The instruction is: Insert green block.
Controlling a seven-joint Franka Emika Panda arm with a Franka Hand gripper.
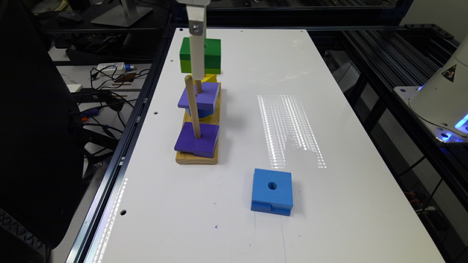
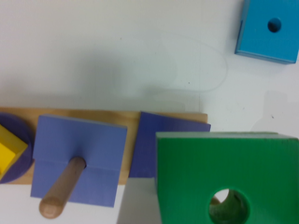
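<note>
The green block (image 1: 210, 54), dark green over lime with a round centre hole, hangs in the air above the wooden peg board (image 1: 197, 157) at the exterior view's left. My gripper (image 1: 197, 71) reaches down from above and is shut on it. In the wrist view the green block (image 2: 224, 172) sits close to the camera, and a wooden peg tip (image 2: 227, 206) shows through its hole. Beneath it lies a purple square block (image 2: 159, 140). A second purple block (image 2: 77, 149) sits on its own peg (image 2: 63, 189).
On the board a near purple block (image 1: 197, 140) sits on a tall peg (image 1: 192, 106), and another purple block (image 1: 199, 95) rests over a blue piece. A yellow block (image 1: 209, 77) is at the far end. A blue square block (image 1: 272, 191) lies loose on the white table (image 1: 329, 201).
</note>
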